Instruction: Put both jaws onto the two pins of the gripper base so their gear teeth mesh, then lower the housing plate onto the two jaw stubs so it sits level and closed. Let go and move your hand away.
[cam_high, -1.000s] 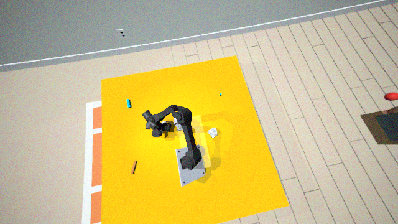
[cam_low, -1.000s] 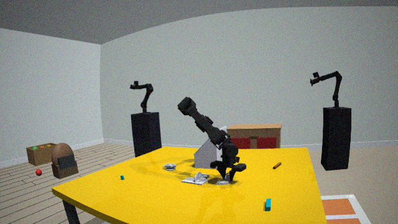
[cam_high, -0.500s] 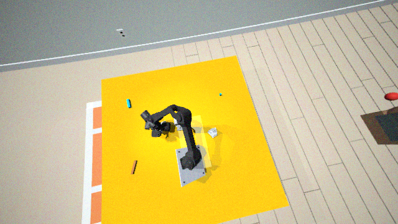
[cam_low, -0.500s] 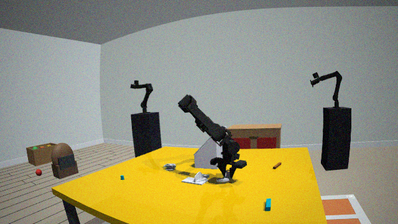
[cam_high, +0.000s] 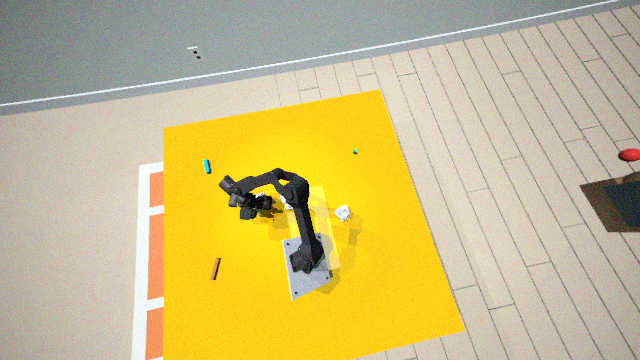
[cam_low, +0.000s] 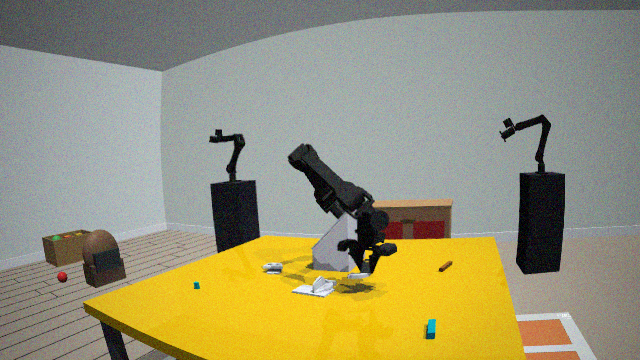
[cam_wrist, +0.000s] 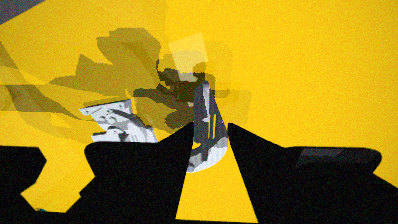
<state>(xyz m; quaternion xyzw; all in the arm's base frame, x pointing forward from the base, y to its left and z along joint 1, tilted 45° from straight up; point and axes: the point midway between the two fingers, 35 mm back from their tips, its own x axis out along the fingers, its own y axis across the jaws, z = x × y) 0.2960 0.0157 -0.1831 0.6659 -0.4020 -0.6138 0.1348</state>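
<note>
The fingers (cam_high: 248, 204) (cam_low: 365, 272) are closed on 1 white part (cam_low: 358, 275) (cam_wrist: 211, 150), gripped between the 2 tips and held above the yellow bench (cam_high: 400, 280) (cam_low: 280, 330) (cam_wrist: 320, 60), its shadow beneath. Near it, the base (cam_low: 312, 291) (cam_wrist: 106, 108) lies flat on the bench, with 1 white piece (cam_low: 322, 285) (cam_wrist: 131, 126) standing up from it. Farther off, 1 more white part (cam_high: 342, 213) (cam_low: 273, 268) lies on the bench, apart from the base. Beyond these, the bench carries 2 teal blocks, 1 longer (cam_high: 207, 166) (cam_low: 431, 329) and 1 small (cam_high: 354, 151) (cam_low: 196, 285), plus 1 brown stick (cam_high: 215, 269) (cam_low: 445, 266).
</note>
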